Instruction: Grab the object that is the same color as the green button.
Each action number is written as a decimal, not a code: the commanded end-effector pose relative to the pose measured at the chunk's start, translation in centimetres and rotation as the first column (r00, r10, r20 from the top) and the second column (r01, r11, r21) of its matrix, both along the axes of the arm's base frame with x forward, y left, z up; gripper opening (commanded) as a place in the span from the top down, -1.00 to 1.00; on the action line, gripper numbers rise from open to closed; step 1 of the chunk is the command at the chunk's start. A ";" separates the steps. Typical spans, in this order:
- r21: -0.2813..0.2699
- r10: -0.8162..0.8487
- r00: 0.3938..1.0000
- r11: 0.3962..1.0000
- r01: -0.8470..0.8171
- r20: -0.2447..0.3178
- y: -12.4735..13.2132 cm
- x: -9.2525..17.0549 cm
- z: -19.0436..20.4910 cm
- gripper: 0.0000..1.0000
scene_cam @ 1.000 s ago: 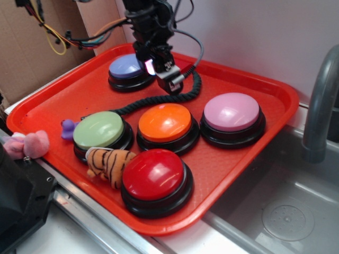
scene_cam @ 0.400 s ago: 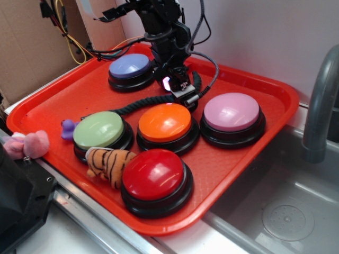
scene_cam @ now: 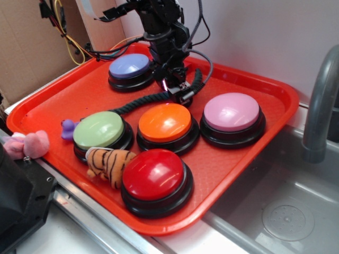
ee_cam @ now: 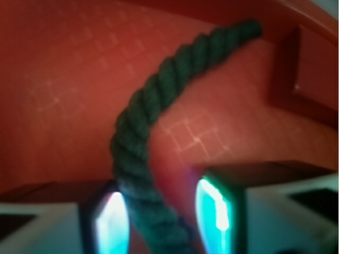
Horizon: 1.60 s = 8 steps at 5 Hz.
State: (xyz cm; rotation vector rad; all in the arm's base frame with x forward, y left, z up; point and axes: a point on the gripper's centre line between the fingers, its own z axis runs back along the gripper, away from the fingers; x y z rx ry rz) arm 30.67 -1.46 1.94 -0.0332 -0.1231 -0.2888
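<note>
Gripper (ee_cam: 159, 219) is down on the red tray (scene_cam: 254, 159), jaws open either side of the dark green rope (ee_cam: 143, 153) (colour-matched to the green button (scene_cam: 99, 129)), so approach done, squeeze and lift not yet made.

Evenly lit outside view; soft, blurred wrist view.
Pale glare patches on the glossy button domes and red tray (scene_cam: 47, 103), faint shadows beneath. Close up, rope (ee_cam: 143, 159) out of focus, cyan glow at lower edge.
</note>
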 end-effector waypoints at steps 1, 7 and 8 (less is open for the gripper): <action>0.055 0.050 0.999 0.997 -0.050 0.017 -0.3 -0.3 1.9 1.00; -0.033 0.241 0.970 0.970 -0.241 0.002 3.4 -14.1 19.0 1.00; -0.001 0.328 0.942 0.944 -0.329 0.070 3.9 -14.1 18.5 1.00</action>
